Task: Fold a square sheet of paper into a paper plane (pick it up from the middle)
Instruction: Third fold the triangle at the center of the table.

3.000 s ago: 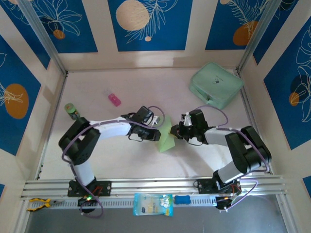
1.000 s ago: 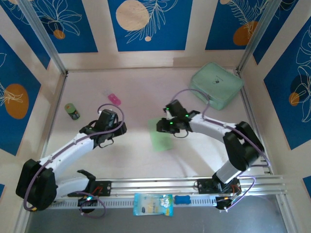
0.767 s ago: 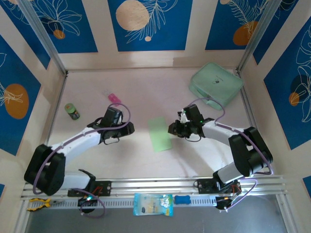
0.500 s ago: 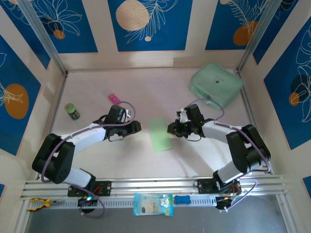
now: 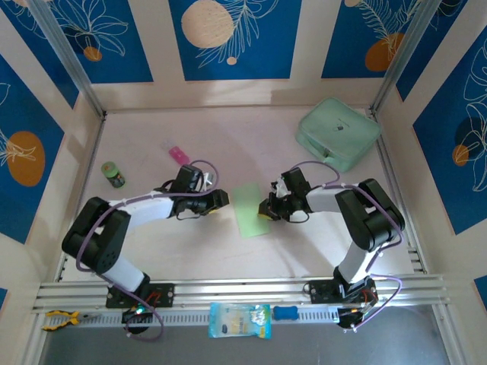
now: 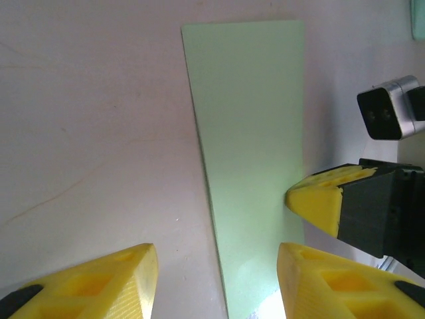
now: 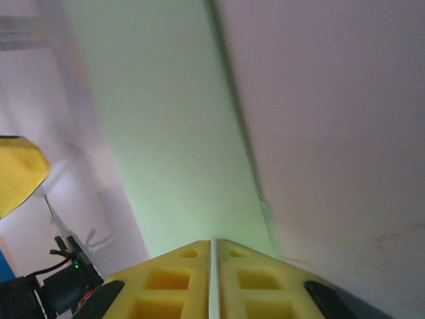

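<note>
Seen from above, a small green-capped bottle [image 5: 114,174] stands near the left edge of the worktop [image 5: 152,251], too small to read. A pink object [image 5: 179,156] lies further in toward the far edge, and its kind is unclear.

The left arm [image 5: 144,205] is folded low. Its elbow is out toward the left edge and its forearm runs level toward the middle. The left gripper [image 5: 223,199] stops at the left long edge of the sheet of paper [image 5: 249,211]. In the left wrist view the left gripper [image 6: 216,252] has its jaws apart and nothing between them. One yellow finger is over bare worktop and the other over the sheet of paper [image 6: 252,133], both cut off by the bottom of the picture.

The paper lies flat in the middle of the worktop as a narrow pale-green strip. Its layers are hard to count.

On its right long edge sits the right gripper [image 5: 264,211], with the right arm [image 5: 365,220] bent sharply back toward its base at the near edge. In the right wrist view the right gripper [image 7: 212,242] has its jaws pressed together with a hairline seam between them. Whether a paper edge is pinched there cannot be told, as the contact is hidden beneath the fingers.

A mint case [image 5: 338,133] sits in the far right corner.
</note>
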`<state>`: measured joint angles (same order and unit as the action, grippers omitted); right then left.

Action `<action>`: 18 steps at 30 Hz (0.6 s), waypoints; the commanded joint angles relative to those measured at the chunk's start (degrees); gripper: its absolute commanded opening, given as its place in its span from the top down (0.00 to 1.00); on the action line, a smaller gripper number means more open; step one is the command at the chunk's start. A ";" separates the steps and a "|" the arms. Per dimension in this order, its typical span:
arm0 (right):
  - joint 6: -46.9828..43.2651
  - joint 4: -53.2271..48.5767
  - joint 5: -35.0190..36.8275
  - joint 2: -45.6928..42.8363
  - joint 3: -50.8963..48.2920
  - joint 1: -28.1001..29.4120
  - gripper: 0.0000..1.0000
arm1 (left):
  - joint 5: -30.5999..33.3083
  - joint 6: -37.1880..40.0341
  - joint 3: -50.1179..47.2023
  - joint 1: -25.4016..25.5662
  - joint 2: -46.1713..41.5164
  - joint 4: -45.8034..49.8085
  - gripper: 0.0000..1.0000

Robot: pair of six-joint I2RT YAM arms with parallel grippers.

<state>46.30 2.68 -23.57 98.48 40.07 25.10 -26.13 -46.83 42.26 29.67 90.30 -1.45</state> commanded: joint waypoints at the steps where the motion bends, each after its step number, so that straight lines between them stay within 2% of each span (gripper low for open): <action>1: 4.46 1.04 2.39 2.00 -3.44 -0.30 0.88 | -2.37 -0.86 2.77 1.67 2.32 -1.19 0.50; 10: 8.69 3.54 2.57 2.54 -5.52 0.69 0.89 | -3.59 -0.69 5.60 3.83 7.41 -0.10 0.59; 18: 9.04 3.61 2.48 2.44 -5.69 0.76 0.90 | -3.18 -1.14 7.04 5.39 10.59 0.07 0.59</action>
<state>54.35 10.17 -24.40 98.13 36.62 24.86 -28.32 -47.70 47.59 34.46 99.57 -1.50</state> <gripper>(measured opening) 0.106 0.410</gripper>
